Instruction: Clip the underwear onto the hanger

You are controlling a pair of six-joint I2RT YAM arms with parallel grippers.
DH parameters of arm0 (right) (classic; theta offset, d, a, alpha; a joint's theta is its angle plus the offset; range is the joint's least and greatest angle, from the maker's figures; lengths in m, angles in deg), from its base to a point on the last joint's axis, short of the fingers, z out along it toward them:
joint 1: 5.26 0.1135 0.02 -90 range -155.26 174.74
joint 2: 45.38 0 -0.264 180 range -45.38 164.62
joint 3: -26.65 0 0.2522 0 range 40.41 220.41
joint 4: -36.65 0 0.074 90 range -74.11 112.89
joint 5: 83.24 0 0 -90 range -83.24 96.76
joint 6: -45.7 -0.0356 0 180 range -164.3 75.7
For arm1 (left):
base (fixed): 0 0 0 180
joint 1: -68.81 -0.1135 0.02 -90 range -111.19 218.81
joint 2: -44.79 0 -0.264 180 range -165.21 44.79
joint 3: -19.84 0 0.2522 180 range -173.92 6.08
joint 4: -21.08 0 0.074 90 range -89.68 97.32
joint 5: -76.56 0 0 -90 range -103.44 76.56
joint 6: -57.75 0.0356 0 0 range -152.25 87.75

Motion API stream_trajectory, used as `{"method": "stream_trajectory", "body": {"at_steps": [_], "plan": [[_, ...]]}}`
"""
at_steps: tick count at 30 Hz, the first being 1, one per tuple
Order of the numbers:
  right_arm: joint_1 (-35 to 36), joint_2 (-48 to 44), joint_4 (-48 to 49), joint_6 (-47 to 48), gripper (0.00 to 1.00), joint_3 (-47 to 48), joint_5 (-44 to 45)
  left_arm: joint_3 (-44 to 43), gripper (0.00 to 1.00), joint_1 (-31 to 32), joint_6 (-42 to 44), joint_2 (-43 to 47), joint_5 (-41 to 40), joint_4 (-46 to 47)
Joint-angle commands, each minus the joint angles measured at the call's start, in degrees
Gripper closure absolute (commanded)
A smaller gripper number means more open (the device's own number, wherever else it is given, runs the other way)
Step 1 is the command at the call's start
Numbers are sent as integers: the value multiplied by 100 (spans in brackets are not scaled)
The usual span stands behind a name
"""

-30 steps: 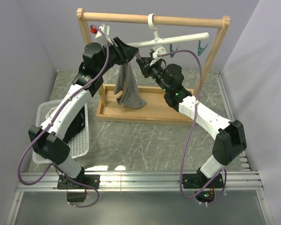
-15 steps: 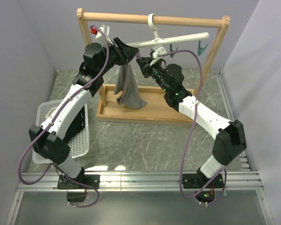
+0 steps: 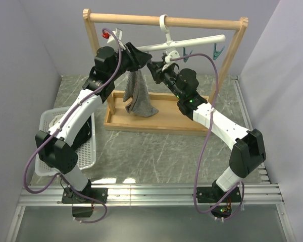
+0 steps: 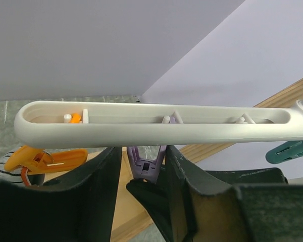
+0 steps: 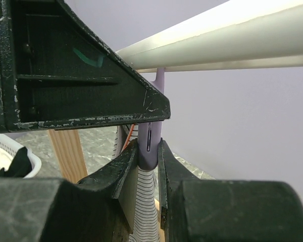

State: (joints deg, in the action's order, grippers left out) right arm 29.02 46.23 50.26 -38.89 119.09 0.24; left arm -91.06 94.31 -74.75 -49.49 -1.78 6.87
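A tall wooden frame (image 3: 164,21) stands at the back of a table (image 3: 156,151). A white hanger (image 3: 192,43) hooks over its top rail, free to swing. The largest risk is that a nudge from either arm swings this bar and drags the clip away from the cloth. The grey striped underwear (image 3: 139,96) hangs limp under the hanger's left end. Its top edge is held by the orange clip, while the closed right gripper (image 5: 147,147) pinches the purple clip (image 4: 146,164). If that pinch loosens, the thin cloth would likely stay hanging from the orange clip. The left gripper (image 4: 144,151) has its jaws apart, one finger on each side of the purple clip, with a sliver of gap on one side. An off-centre squeeze could twist the small clip aside. It could also make the clip catch too little cloth, since both sets of fingers crowd together there. Counted: one wooden frame; two arms, the left arm (image 3: 78,113) and the right arm (image 3: 217,123); one white basket (image 3: 91,146) at the left holding one black garment (image 3: 83,133); one hanger; one pair of underwear. Four clips are in sight: one orange clip (image 4: 45,160), one purple clip, one teal clip (image 3: 187,53) near the hook and a second (image 3: 218,50) towards the right end.
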Motion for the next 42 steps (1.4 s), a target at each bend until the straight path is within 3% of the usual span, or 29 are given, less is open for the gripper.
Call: {"method": "stream_trajectory", "body": {"at_steps": [1,10,13,16,17,19,20,21,24,30,37,42], "plan": [[-9,-276,154,22,100,-27,-121,-270,55,17,57,94,-6,238],[-9,-311,145,22,100,-98,-147,-288,50,17,102,120,-59,370],[-9,-328,145,30,100,-98,-156,-314,62,8,102,85,-24,396],[-1,-311,84,39,100,-89,-174,-314,84,8,119,77,38,414],[-1,-311,66,39,100,-80,-182,-305,99,17,119,76,47,414],[-1,-328,49,30,90,-89,-174,-288,100,17,119,85,82,440],[8,-363,31,13,73,-124,-165,-288,100,17,111,77,73,432],[0,-381,31,4,64,-168,-139,-288,100,17,110,85,73,414],[-9,-565,-65,-5,51,-448,-208,-288,100,8,119,77,82,423],[95,-1084,-180,565,48,-1555,-763,-279,100,17,102,85,100,414],[981,-909,539,1936,48,-2751,528,-314,100,17,14,59,100,388],[1335,-504,612,720,47,-2788,1617,-305,100,8,-4,68,65,353]]}}
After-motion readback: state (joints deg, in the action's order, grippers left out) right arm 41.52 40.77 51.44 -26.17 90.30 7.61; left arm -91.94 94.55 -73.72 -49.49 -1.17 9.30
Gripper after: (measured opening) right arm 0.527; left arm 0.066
